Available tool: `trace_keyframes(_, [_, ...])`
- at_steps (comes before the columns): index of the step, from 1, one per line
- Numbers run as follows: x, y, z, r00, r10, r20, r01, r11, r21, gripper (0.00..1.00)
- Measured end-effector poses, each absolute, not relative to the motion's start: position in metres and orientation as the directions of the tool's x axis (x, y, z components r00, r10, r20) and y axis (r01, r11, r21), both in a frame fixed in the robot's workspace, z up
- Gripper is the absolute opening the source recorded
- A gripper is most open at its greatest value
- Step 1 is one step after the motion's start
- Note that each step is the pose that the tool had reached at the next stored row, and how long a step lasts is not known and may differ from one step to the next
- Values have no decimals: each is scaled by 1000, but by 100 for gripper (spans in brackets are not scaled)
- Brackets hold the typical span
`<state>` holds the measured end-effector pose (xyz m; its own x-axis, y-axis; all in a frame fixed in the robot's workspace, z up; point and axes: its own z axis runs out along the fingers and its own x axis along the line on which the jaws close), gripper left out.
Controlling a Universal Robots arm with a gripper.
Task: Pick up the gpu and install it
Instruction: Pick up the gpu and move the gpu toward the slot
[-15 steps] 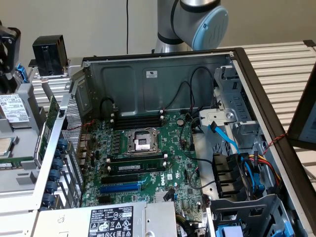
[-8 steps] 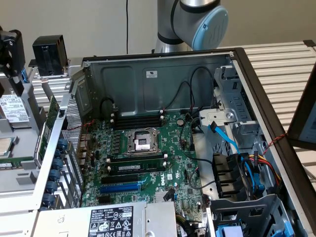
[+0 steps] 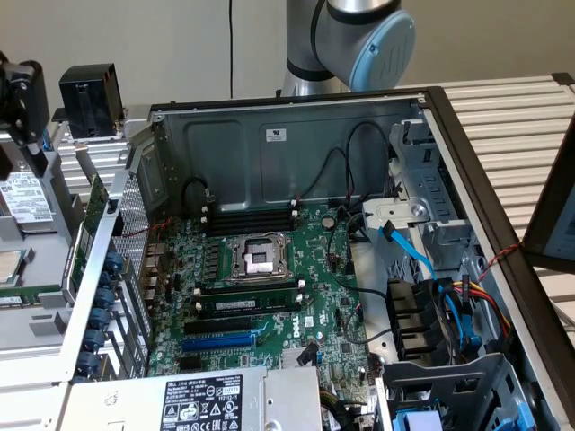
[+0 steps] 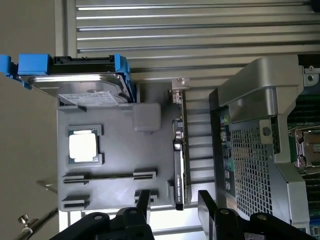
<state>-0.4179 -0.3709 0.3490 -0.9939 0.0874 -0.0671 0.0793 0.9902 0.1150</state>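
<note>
the gripper (image 4: 175, 207) is seen released, its two black fingers (image 4: 143, 202) spread wider than the card, with nothing clasped between them. the gpu (image 4: 178, 165) is stood on its edge at the side of a grey tray (image 4: 115, 170), outside the computer case (image 4: 260, 150) and just beside its perforated wall. its metal bracket (image 4: 180, 85) is at the end away from the gripper, and its near end is lined up with the gap between the fingers. on the same tray a processor chip (image 4: 84, 147) is laid flat and a hard drive (image 4: 90, 85) with blue rails is kept at the far end. the tray is set on a slatted metal counter (image 4: 200, 30). in the exterior view the motherboard (image 3: 269, 269) is shown uncovered inside the open case.
</note>
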Motion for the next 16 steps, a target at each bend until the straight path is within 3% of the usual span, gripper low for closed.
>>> trace_keyframes(16, [-418, -373, 322, -993, 99, -66, 90, 987, 133, 51])
